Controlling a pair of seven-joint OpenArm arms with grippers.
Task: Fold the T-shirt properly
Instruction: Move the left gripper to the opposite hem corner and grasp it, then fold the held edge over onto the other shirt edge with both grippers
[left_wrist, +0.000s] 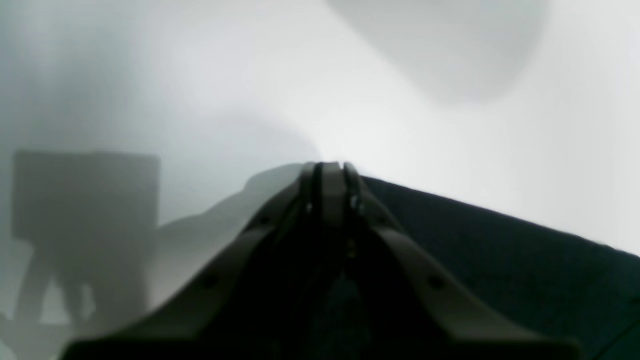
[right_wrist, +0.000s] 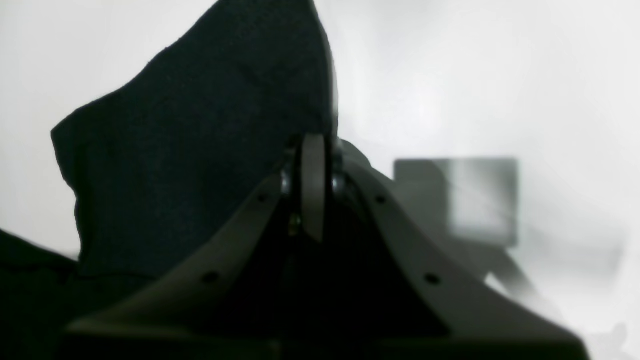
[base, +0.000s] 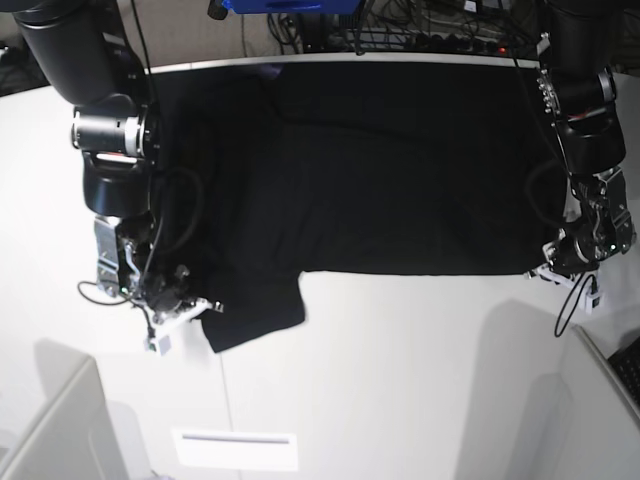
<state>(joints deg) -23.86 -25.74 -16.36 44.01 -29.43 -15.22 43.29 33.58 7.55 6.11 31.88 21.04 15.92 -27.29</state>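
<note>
Base view is showing the T-shirt (base: 380, 190) lying spread across the far half of the white table (base: 400, 380), its upper edge running along the table's back rim and its lower edge stretching straight between the two arms. Bare tabletop is lying open across the whole near side. One sleeve (base: 255, 315) is jutting down toward the near side by the right gripper (base: 185, 305).

Right wrist view is showing the right gripper's jaws pressed together with a peak of matte black, finely knit cloth (right_wrist: 200, 150) standing up just beside them; the pinch itself is looking likely, not certain. Left wrist view is showing the left gripper (left_wrist: 330, 172) with jaws closed at the cloth's straight edge (left_wrist: 500, 250), blurred shadows falling on the smooth white surface beyond.
</note>
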